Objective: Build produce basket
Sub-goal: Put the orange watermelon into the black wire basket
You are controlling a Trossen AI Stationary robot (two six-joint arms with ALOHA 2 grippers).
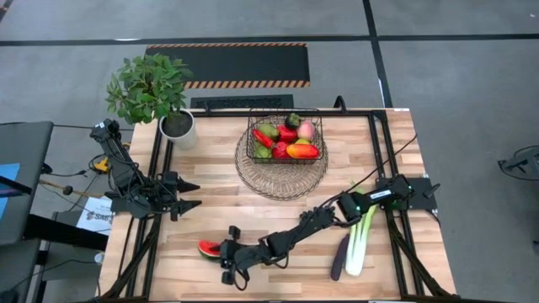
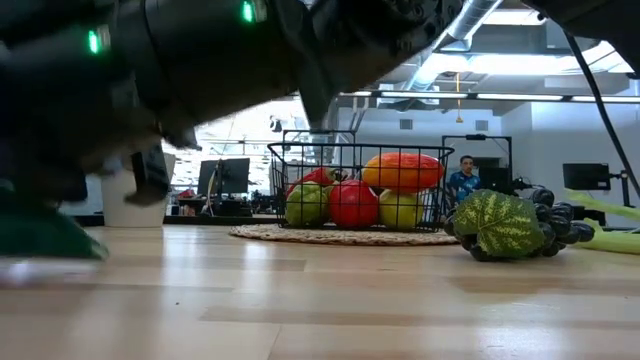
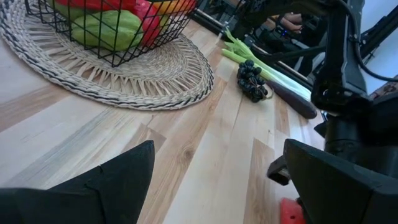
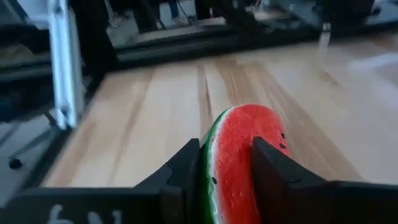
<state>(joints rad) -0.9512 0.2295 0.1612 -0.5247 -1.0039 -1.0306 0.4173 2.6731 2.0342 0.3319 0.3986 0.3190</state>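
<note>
A watermelon slice [image 1: 208, 247] [image 2: 500, 225], red flesh with a green rind, sits near the table's near-left edge. My right gripper [image 1: 222, 253] [image 4: 227, 177] reaches across from the right and is shut on it. The dark wire basket [image 1: 285, 139] [image 2: 360, 185] stands on a round woven tray [image 1: 280, 175]. It holds green pears, a red apple, an orange-red mango [image 1: 302, 151], a peach and a chili. Leek [image 1: 363, 236], eggplant [image 1: 339, 257] and dark grapes [image 3: 252, 81] lie on the table's right part. My left gripper [image 1: 192, 195] [image 3: 211, 186] is open over the left part and touches nothing. My right gripper pinches the watermelon slice [image 4: 239, 149] between its two fingers [image 4: 183, 171], across the slice's thickness. One finger is on the red flat face, the other on the rind-edged side. The fingers come low and nearly level from the table's right. The slice is low at the tabletop, its red face showing from above.
A leafy plant in a white pot [image 1: 177, 126] stands at the far-left corner. My right arm [image 1: 295, 231] stretches low across the table's near half. Bare wood lies between the tray and the left gripper. A person [image 2: 462, 178] shows in the room beyond.
</note>
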